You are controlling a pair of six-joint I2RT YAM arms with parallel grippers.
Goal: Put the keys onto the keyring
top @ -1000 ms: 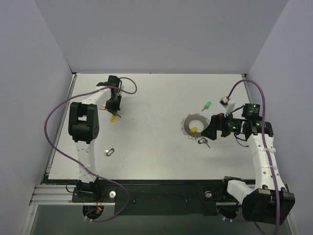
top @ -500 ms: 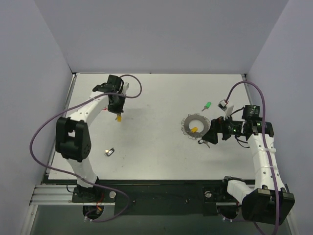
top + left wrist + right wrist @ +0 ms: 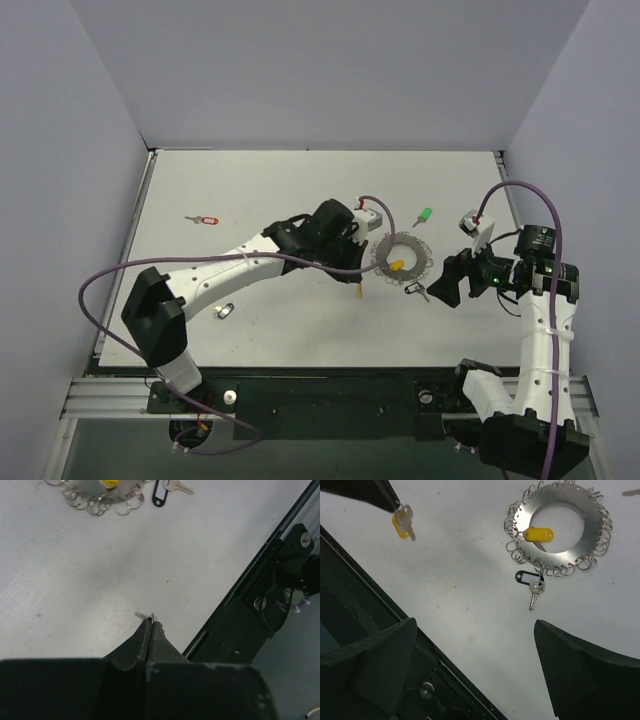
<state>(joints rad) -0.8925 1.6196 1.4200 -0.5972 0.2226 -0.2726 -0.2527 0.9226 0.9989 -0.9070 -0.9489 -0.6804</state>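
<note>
Between the pinched-shut tips of the left gripper (image 3: 394, 504) hung a yellow-headed key (image 3: 402, 523), its long axis near vertical in the right wrist view, blade tip lowest, over the table (image 3: 300, 330). Just to its right the keyring (image 3: 400, 257) lay flat. Beside that hovered the right gripper (image 3: 440, 278), spread wide, holding nothing.

Brushed silver metal keyring (image 3: 592, 527), glossy yellow plastic head on a metal key (image 3: 404, 522), matt white finely textured table (image 3: 470, 595)
</note>
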